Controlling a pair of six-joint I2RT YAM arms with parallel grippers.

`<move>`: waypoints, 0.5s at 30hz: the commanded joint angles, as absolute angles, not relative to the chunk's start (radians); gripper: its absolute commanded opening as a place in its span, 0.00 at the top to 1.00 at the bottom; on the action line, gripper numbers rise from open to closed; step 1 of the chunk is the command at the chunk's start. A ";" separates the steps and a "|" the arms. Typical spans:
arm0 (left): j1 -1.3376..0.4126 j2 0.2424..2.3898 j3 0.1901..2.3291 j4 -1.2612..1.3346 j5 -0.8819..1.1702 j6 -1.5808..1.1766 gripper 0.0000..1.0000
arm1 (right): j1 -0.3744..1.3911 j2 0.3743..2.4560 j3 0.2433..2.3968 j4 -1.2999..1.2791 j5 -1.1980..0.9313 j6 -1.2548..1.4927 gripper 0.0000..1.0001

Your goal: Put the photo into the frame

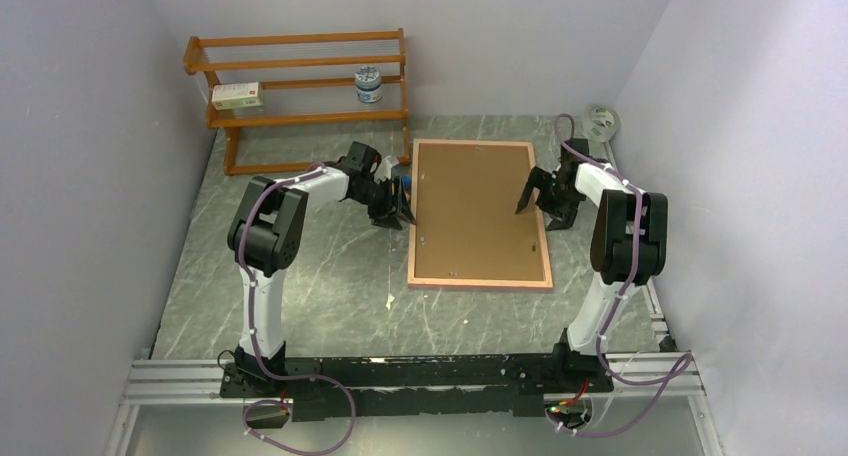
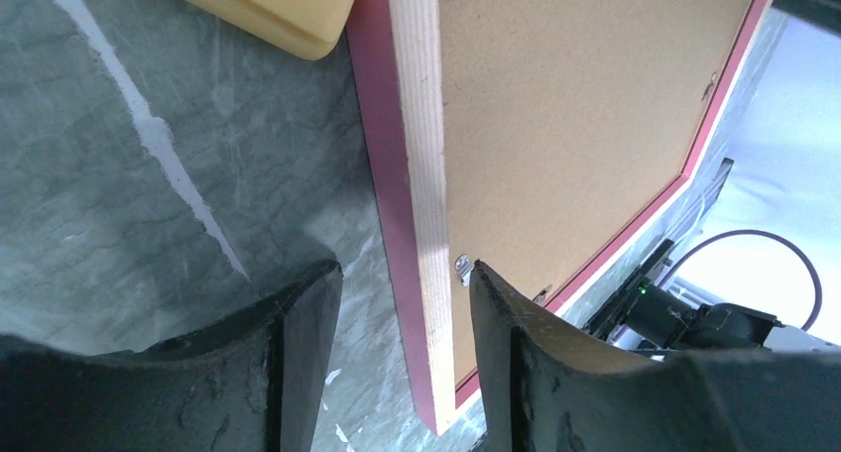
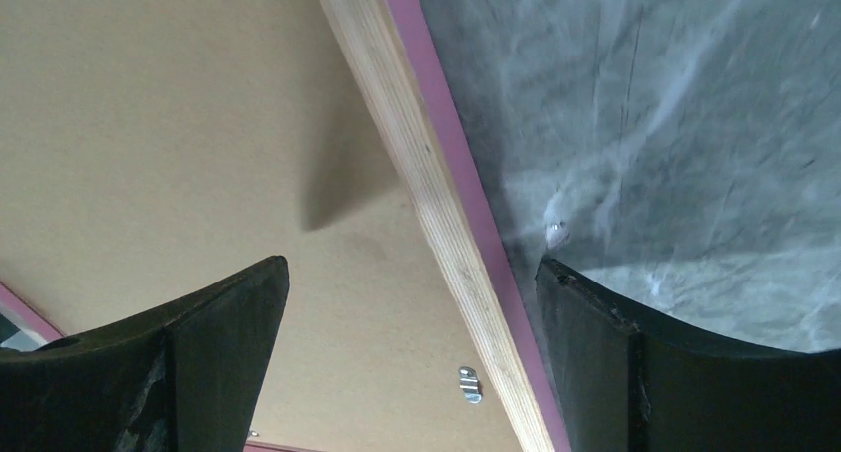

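Observation:
The frame [image 1: 478,282] lies back side up in the middle of the table, its narrow pink border around a brown backing sheet [image 1: 475,211]. The photo is hidden. My left gripper [image 1: 398,214] is at the frame's left edge. In the left wrist view its fingers [image 2: 405,266] stand open on either side of the pale wood and pink edge [image 2: 417,125], with a gap on the outer side. My right gripper [image 1: 540,204] hovers over the right edge, wide open [image 3: 413,264], one finger above the backing [image 3: 179,125], the other above the table. A small metal clip [image 3: 469,384] sits on the backing.
An orange wooden shelf rack [image 1: 300,86] stands at the back left with a small box [image 1: 238,96] and a jar [image 1: 368,84] on it. A roll of tape [image 1: 600,121] lies at the back right. A yellow block [image 2: 268,6] rests beside the frame's left edge. Walls close in on three sides.

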State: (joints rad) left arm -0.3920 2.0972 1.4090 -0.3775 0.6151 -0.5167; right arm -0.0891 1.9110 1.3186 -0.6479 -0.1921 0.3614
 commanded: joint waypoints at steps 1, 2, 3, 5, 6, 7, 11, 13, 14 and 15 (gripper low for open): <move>-0.405 2.158 1.427 -0.395 0.612 -0.502 0.45 | -0.089 1.804 1.228 -0.551 -0.216 0.443 0.02; -0.410 2.164 1.431 -0.400 0.610 -0.502 0.47 | -0.089 1.785 1.202 -0.538 -0.228 0.457 0.03; -0.413 2.168 1.436 -0.406 0.606 -0.500 0.49 | -0.088 1.767 1.178 -0.529 -0.241 0.470 0.04; -0.426 2.171 1.445 -0.414 0.595 -0.499 0.54 | -0.086 1.720 1.130 -0.515 -0.264 0.491 0.09; -0.432 2.171 1.448 -0.416 0.587 -0.496 0.57 | -0.084 1.700 1.109 -0.513 -0.271 0.501 0.10; -0.439 2.171 1.451 -0.422 0.576 -0.492 0.60 | -0.082 1.679 1.084 -0.508 -0.278 0.508 0.12; -0.468 2.168 1.450 -0.443 0.536 -0.486 0.74 | -0.074 1.585 0.993 -0.502 -0.299 0.540 0.21; -0.480 2.169 1.450 -0.453 0.533 -0.486 0.85 | -0.071 1.535 0.948 -0.501 -0.309 0.556 0.25; -0.487 2.169 1.448 -0.459 0.529 -0.490 0.90 | -0.070 1.510 0.928 -0.502 -0.313 0.563 0.27; -0.495 2.168 1.442 -0.461 0.525 -0.491 0.94 | -0.068 1.482 0.904 -0.499 -0.318 0.570 0.28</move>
State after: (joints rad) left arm -0.4297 2.1361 1.4590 -0.4168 0.5964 -0.5167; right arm -0.0883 1.5848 0.9691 -0.5156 -0.2443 0.5034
